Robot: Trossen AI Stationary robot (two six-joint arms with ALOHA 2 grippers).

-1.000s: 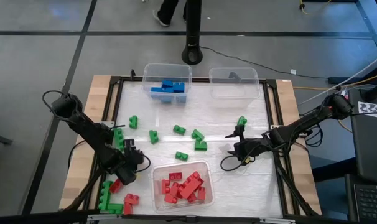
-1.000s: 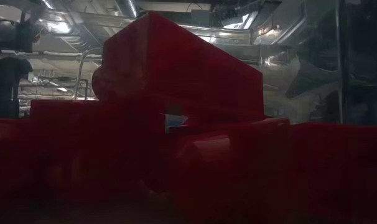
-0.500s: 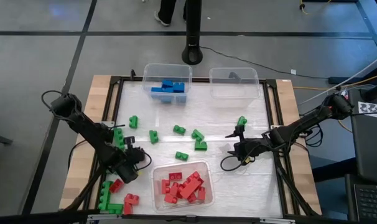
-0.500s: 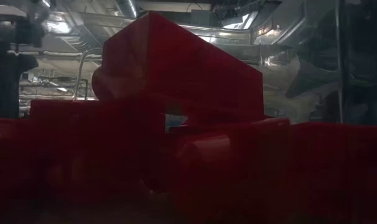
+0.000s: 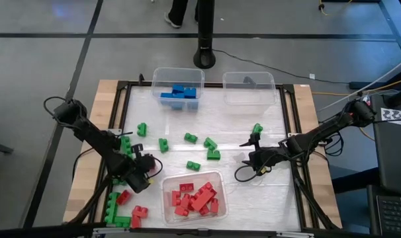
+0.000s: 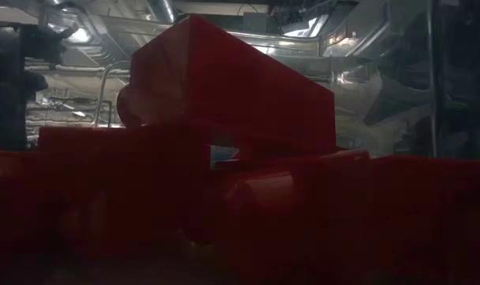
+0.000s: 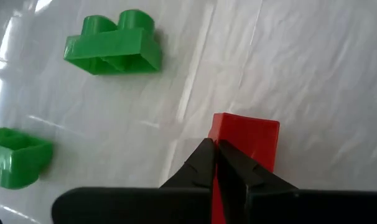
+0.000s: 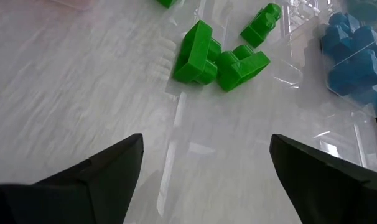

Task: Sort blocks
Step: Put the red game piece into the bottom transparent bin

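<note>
White tabletop holds three clear bins: one near the front edge full of red blocks, one at the back with blue blocks, and a third at the back right, while little green blocks lie scattered in the middle. At the front left, the left gripper is down on the table with its jaws squeezed together, right at the edge of a red block, and two green blocks sit close by. The right gripper waits low over the right middle of the table with its jaws wide apart and nothing in them.
</note>
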